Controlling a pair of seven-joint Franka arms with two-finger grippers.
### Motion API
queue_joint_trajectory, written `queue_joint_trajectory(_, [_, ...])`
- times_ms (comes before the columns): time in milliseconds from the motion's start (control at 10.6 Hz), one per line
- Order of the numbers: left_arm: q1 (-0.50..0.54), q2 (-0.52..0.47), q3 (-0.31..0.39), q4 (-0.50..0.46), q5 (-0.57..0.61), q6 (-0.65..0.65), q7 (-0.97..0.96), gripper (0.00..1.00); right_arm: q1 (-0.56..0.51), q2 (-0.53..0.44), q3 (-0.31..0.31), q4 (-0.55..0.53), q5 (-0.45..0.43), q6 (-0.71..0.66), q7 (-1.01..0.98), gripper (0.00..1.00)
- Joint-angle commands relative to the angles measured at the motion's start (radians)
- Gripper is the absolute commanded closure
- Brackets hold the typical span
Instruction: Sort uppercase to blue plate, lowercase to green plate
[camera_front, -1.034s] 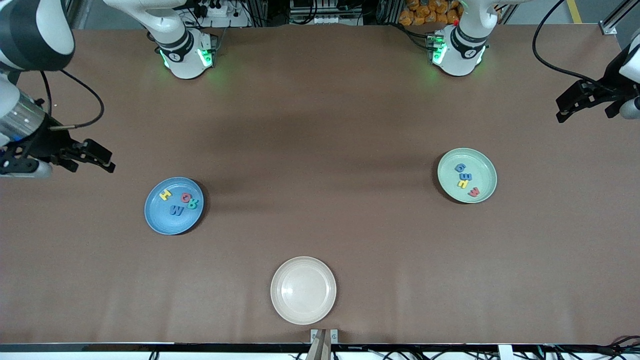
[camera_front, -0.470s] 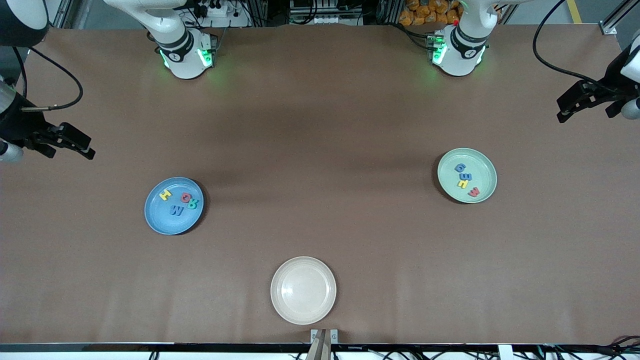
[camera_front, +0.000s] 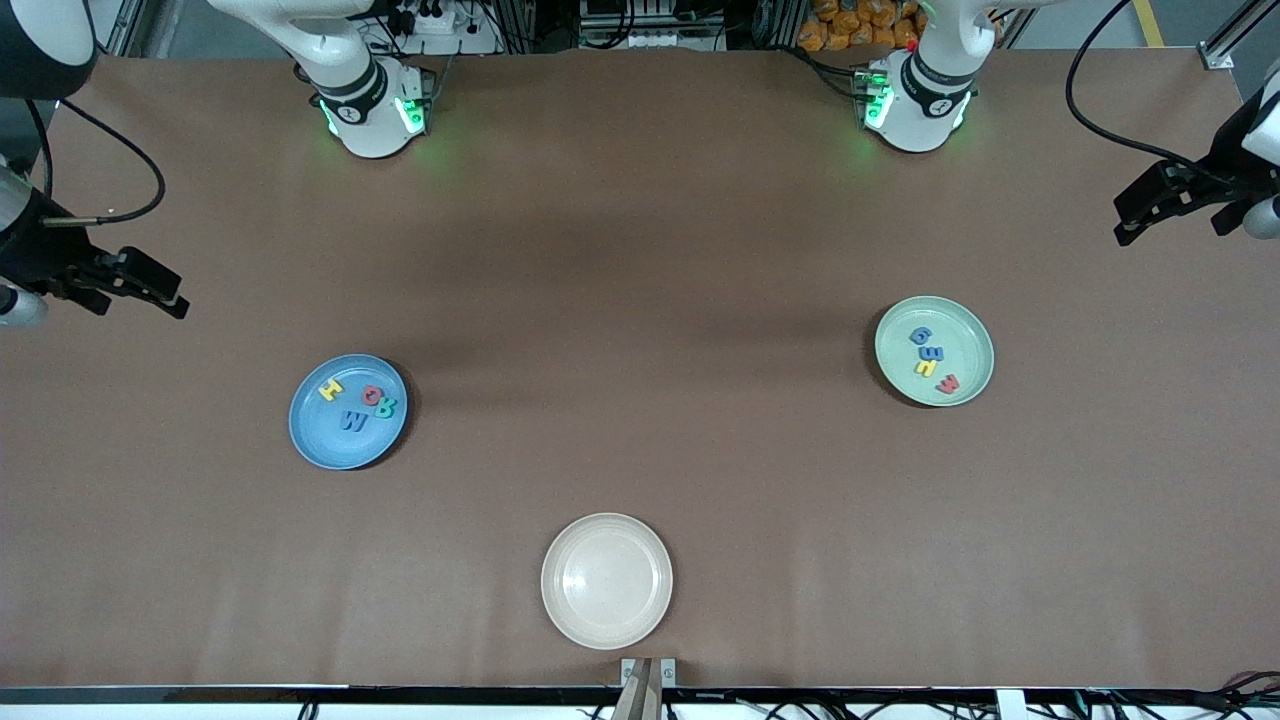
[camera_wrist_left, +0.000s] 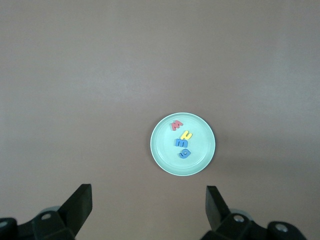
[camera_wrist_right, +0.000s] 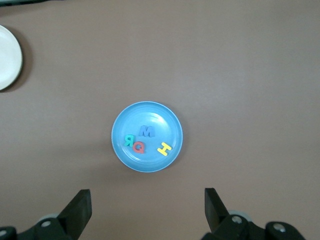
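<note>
Brown table (camera_front: 640, 250): left gripper (camera_front: 1150, 205) and right gripper (camera_front: 140, 285) raised at its ends, fingers wide.

surface (camera_front: 640, 250): brown, matte, spans the whole front view
blue plate (camera_front: 322, 440): lies flat on the surface toward the right arm's end
green plate (camera_front: 968, 330): lies flat on the surface toward the left arm's end, farther from the front camera than the blue plate
cream-white plate (camera_front: 606, 580): lies flat on the surface between the two, nearest the front camera, well apart from both
</note>
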Motion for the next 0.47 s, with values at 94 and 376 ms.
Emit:
queue_joint_trajectory(94, [0.007,-0.006,-0.002,0.008,-0.013,-0.018,-0.007,0.00,0.007,-0.002,0.009,0.042,-0.041,-0.043,0.001,0.00])
queue_joint_trajectory(376, [0.007,-0.006,-0.001,0.010,-0.013,-0.018,-0.004,0.00,0.007,-0.003,0.009,0.085,-0.040,-0.110,0.001,0.00])
